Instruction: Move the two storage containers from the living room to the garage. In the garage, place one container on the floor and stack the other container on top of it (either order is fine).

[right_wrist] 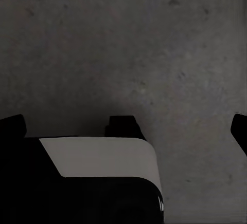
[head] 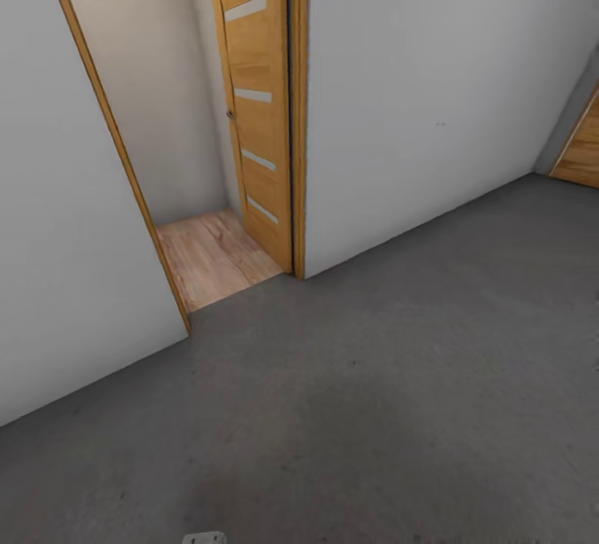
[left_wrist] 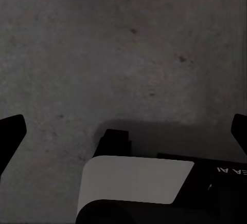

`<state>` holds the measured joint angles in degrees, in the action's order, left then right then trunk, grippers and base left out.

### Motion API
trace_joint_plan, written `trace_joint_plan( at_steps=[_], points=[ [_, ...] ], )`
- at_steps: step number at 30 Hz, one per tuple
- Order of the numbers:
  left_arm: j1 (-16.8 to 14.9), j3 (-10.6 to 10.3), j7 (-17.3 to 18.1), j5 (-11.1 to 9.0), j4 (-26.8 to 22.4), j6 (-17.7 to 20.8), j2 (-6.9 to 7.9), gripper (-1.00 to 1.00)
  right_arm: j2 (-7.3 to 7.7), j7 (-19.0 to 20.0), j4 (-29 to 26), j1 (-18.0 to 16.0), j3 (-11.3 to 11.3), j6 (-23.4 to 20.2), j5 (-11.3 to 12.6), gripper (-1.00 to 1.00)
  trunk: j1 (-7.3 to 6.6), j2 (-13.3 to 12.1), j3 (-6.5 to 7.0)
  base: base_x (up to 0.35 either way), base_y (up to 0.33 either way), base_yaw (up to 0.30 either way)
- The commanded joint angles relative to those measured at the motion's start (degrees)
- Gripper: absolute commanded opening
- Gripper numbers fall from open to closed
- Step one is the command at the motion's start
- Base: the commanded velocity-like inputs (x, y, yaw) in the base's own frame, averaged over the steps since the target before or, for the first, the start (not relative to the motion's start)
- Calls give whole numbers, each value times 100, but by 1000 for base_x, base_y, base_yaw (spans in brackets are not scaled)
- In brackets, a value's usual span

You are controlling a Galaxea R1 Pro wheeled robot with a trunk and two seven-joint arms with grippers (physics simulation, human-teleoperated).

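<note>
The two storage containers are out of view. I stand in the garage, on its dark grey concrete floor [head: 374, 378] with pale grey walls [head: 416, 95] ahead. In the left wrist view my left gripper [left_wrist: 123, 131] hangs open over the floor [left_wrist: 128, 44], its dark fingertips [left_wrist: 10, 136] spread wide with nothing between them. My right gripper [right_wrist: 126, 127] is likewise open above the floor [right_wrist: 128, 39], and its fingertips [right_wrist: 240, 131] hold nothing. Part of my own white-and-black body [left_wrist: 134, 183] lies below both grippers.
A wood-framed doorway [head: 125, 161] at the left opens onto light wood-plank flooring [head: 212, 257]. Its wooden door [head: 254, 95] stands swung inward. Another wooden door [head: 582, 145] shows at the far right. A bit of my base [head: 204, 537] peeks in at the lower edge.
</note>
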<state>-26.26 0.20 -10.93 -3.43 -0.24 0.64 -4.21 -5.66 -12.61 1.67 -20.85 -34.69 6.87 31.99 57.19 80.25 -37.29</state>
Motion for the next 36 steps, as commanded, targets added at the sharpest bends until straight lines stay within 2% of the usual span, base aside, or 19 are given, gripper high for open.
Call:
trace_joint_plan(
  at_steps=[1,22,36],
  points=[
    [-2,-2,-15,-35,-3,7,-1,100,-6,-3,18,-7,-47,28,53,100,0,2,-5,0,0,-240],
    [-2,-2,-15,-35,-3,7,-1,100,-11,-4,18,-7,-46,28,53,100,0,2,-5,0,0,-238],
    [-2,-2,-15,-35,-3,7,-1,100,5,-35,18,-7,-47,29,54,100,0,2,-5,0,0,-15]
  ],
)
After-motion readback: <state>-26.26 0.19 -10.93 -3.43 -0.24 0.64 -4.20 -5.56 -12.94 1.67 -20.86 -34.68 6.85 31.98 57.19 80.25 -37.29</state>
